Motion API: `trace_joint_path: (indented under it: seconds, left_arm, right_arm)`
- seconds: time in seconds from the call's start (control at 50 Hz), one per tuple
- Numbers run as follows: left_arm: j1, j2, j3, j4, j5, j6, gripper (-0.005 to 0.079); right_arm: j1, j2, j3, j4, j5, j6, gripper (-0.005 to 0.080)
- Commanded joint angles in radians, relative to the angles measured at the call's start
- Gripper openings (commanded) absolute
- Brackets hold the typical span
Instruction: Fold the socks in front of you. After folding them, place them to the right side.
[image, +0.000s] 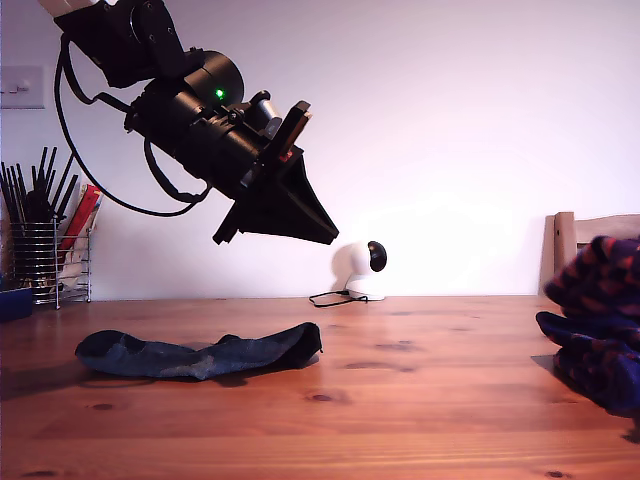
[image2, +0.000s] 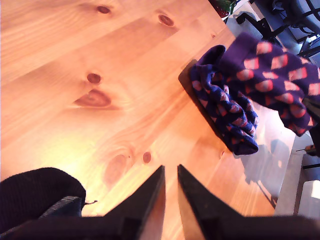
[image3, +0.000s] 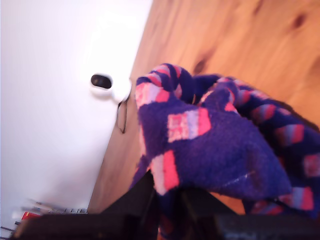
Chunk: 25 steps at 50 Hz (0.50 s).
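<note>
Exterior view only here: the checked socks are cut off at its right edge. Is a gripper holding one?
Observer: Yes. My second gripper is shut on a checked sock, which drapes over its fingers.
Operator: And the other checked one?
Observer: The first wrist view shows the second checked sock crumpled on the table, near its edge.
Operator: Is the gripper I can see carrying anything?
Observer: No. That is my first gripper; there is a narrow gap between its fingers with nothing in it.

Ext. cam low at table (image: 400, 400) level; wrist cams look down.
</note>
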Motion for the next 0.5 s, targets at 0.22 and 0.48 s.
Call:
trace_joint_path:
  seconds: [0.22, 0.48]
  left_arm:
    - [0.001, 0.012, 0.006, 0.007, 0.003, 0.008, 0.0062]
    - [0.001, 0.012, 0.006, 0.007, 0.003, 0.008, 0.0062]
  right_arm:
    - [-0.058, 0.078, -0.017, 0.077, -0.066, -0.01, -0.0012]
    - [-0.092, 0.249, -0.017, 0.216, -0.121, -0.005, -0.0012]
